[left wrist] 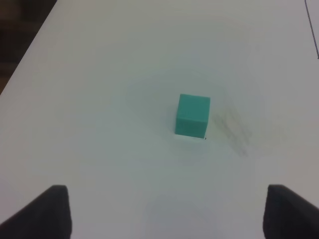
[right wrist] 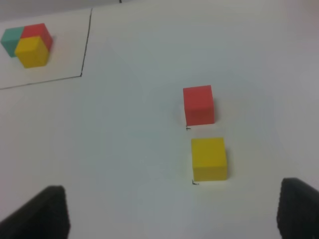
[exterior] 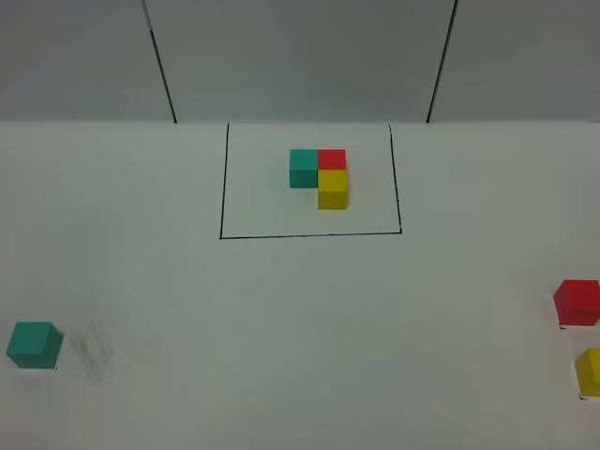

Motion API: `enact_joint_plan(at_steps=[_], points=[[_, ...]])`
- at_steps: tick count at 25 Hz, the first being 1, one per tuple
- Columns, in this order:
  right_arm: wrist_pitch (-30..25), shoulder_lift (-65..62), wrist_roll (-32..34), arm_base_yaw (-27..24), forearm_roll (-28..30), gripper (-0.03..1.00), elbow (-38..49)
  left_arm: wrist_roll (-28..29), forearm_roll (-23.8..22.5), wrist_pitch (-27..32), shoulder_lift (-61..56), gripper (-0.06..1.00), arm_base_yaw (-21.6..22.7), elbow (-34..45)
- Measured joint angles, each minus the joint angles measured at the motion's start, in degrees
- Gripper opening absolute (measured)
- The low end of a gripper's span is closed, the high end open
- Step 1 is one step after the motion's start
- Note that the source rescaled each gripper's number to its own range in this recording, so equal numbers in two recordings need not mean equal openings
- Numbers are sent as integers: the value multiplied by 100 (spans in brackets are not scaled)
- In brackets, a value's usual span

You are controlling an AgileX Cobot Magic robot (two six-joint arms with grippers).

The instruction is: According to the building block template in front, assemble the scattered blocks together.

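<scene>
step: very start, nothing joined yet | template (exterior: 319, 178) sits framed, far middle | teal cube (exterior: 35, 344) alone near-left; red cube (exterior: 577, 303) and yellow cube (exterior: 590, 371) close together at right edge | left gripper (left wrist: 164, 201) and right gripper (right wrist: 172, 204) both spread wide, empty | next, my guess — left one drops over teal, squares up, pinches
</scene>
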State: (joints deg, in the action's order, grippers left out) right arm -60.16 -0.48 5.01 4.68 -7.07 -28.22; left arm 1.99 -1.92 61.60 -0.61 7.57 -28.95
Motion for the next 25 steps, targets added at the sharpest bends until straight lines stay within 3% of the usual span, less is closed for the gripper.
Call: enact_joint_plan(at_steps=[25], points=[[0,0,0,0,0,71,0,-5,0,0,7,78,0,0]])
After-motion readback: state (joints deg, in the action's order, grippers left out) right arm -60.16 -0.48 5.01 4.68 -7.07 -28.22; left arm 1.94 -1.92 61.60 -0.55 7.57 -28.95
